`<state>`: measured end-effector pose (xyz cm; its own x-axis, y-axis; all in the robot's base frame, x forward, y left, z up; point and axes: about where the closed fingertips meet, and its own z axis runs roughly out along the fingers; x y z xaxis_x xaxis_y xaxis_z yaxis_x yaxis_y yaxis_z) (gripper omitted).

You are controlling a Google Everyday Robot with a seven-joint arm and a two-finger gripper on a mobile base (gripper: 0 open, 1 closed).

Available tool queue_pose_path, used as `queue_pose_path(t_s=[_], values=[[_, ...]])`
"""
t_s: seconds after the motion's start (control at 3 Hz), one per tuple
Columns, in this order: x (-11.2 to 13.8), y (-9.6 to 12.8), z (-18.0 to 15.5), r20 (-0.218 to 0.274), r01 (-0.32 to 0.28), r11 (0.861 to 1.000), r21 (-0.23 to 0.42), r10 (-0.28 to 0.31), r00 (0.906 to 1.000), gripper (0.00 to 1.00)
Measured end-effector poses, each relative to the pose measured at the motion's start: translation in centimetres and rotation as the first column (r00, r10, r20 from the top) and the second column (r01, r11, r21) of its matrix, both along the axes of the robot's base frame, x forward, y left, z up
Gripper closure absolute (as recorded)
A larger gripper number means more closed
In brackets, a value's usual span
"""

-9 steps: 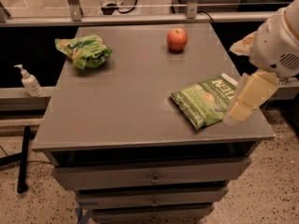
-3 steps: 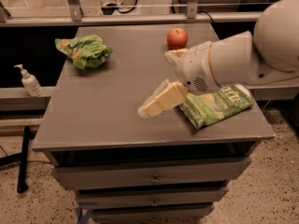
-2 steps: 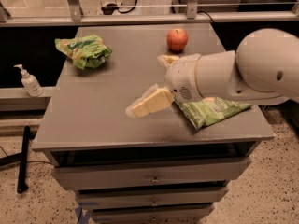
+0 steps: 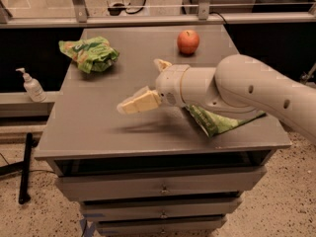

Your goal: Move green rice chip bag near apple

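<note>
The green rice chip bag (image 4: pixel 89 53), light green and wrinkly, lies at the table's back left. The red-orange apple (image 4: pixel 188 41) stands at the back, right of centre, well apart from the bag. My gripper (image 4: pixel 139 85) hovers over the middle of the table, pointing left toward the bag and still short of it. Its cream fingers (image 4: pixel 138 103) are spread, and it holds nothing. The white arm (image 4: pixel 247 90) reaches in from the right.
A larger dark-green flat bag (image 4: pixel 219 121) lies at the table's front right, partly under my arm. The grey table (image 4: pixel 94 127) has drawers below. A white pump bottle (image 4: pixel 31 85) stands on a ledge to the left. A rail runs behind the table.
My arm has swung from the table's right edge across the dark-green bag to the middle, and the gripper keeps moving left toward the rice chip bag. The bags and apple have not moved.
</note>
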<state>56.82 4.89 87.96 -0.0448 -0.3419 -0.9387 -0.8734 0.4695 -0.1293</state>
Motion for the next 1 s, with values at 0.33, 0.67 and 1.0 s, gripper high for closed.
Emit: queue_pose_path(t_s=[0.33,0.67,1.0], values=[[3.5,1.9,-1.1,0.021,0.008,0.999,0.038,-0.009,0.9997,0.00],[7.3,4.1,-1.8,0.050,0.000,0.998,0.069,-0.003,0.9987,0.00],[10.7,5.6,-1.9,0.081,-0.014,0.996,0.086,0.007,0.9967,0.00]])
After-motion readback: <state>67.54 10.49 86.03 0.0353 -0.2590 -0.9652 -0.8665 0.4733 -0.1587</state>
